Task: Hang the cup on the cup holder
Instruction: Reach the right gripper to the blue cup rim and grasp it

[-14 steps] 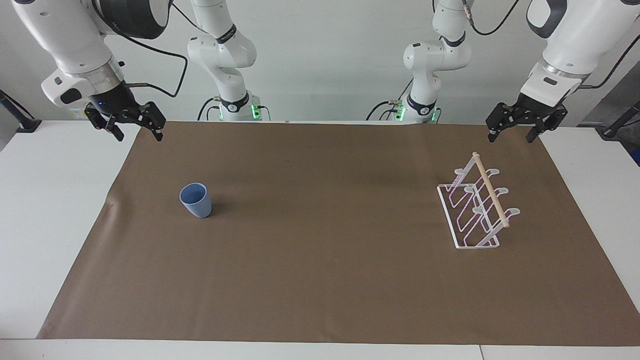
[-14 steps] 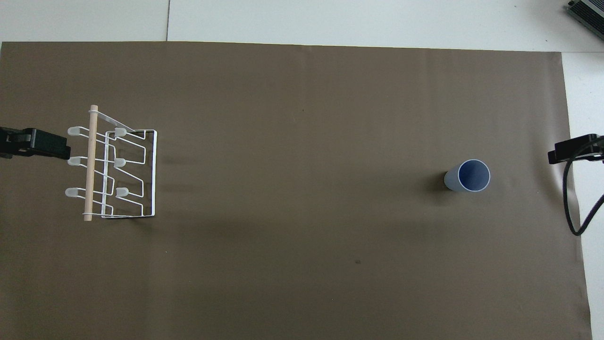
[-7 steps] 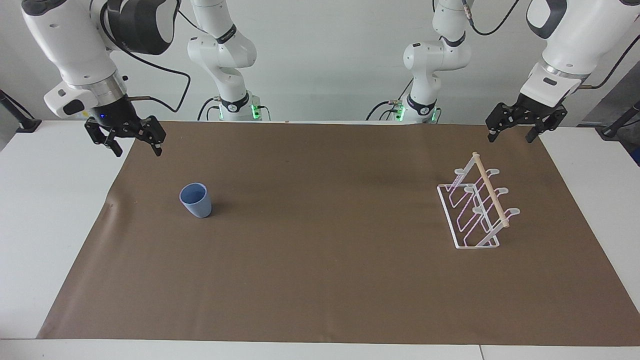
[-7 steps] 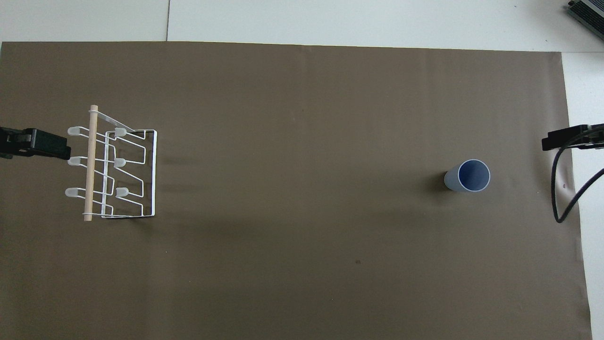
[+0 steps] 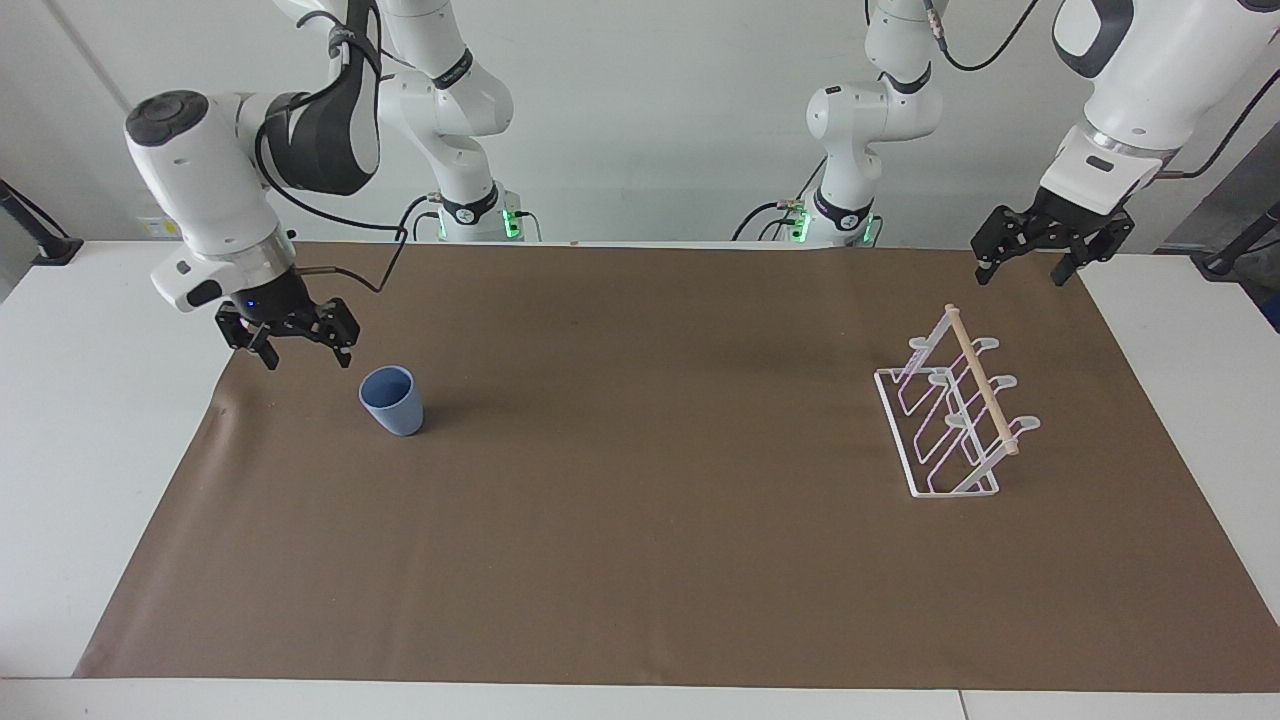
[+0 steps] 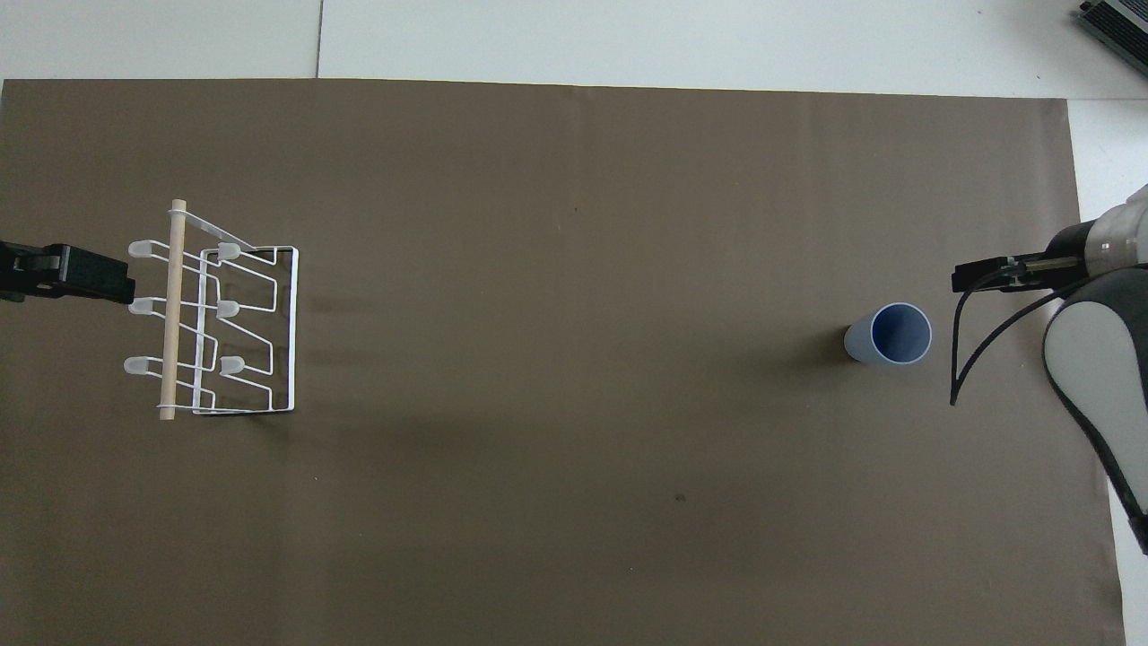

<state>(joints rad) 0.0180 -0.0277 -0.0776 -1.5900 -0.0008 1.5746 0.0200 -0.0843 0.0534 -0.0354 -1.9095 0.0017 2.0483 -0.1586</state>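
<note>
White wall and white worktop [image 5: 100, 420] frame the facing view, with a brown mat [image 5: 640, 560] spread over most of the surface. You see the cup [image 5: 391, 400] upright on the mat toward the right arm's end, mouth up. The right gripper [image 5: 297, 343] is coming down off to its side, still well above its height, toward that same end of the worktop, apart from the cup, its jaws released and holding nothing. The rack [image 5: 950, 415] stands on the mat toward the left arm's end, well apart from the cup, its prongs bare. The left gripper [image 5: 1030, 262] waits high over the mat's left-arm end, by the rack, jaws released and empty.

You are in the reach step, I judge: nothing is grasped yet. Next you need to bring the right jaws around the cup's wall or rim, then clench. Since it has no handle, you will likely have to turn it mouth-down over a prong, perhaps with a hand-over, because the rack sits at the left arm's end.

From overhead, the cup [image 6: 888, 334] shows its darker inside, and the right gripper [image 6: 987, 274] is off to its side, not over it. The rack [image 6: 215, 309] lies at the left arm's end with the left gripper [image 6: 81, 274] close by its dowel side.

You can read no brand, label or writing in either view.
</note>
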